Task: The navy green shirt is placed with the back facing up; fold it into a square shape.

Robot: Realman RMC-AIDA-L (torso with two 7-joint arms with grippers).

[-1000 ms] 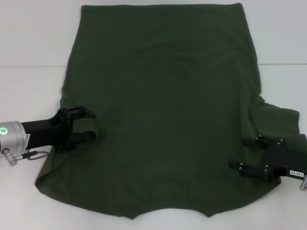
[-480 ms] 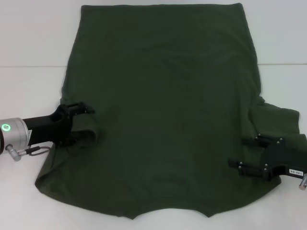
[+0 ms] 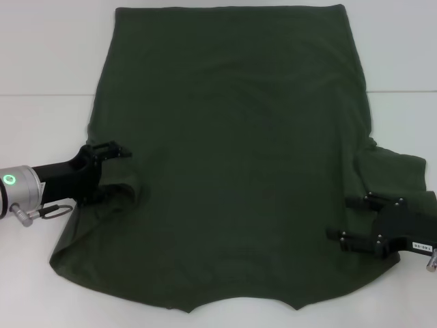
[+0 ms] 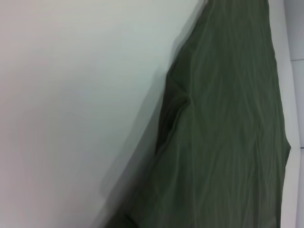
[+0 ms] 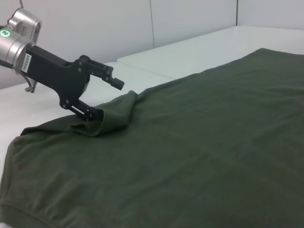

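Note:
The navy green shirt (image 3: 232,171) lies flat on the white table (image 3: 41,68), collar end nearest me. It also shows in the left wrist view (image 4: 223,142) and the right wrist view (image 5: 199,142). Its left sleeve (image 3: 119,195) is folded inward onto the body. My left gripper (image 3: 116,174) is open at that fold; its upper finger stands clear above the cloth and its lower finger is at the fold's edge, as the right wrist view shows (image 5: 108,100). My right gripper (image 3: 343,219) is open and rests low over the shirt beside the bunched right sleeve (image 3: 392,171).
A seam (image 3: 48,95) runs across the table (image 5: 190,47) behind the shirt's middle. Bare white table shows on both sides of the shirt and in the left wrist view (image 4: 71,95). A wall stands at the far side in the right wrist view.
My left gripper has barely moved and is still at the folded sleeve, which stays on the shirt. The right gripper has not moved.

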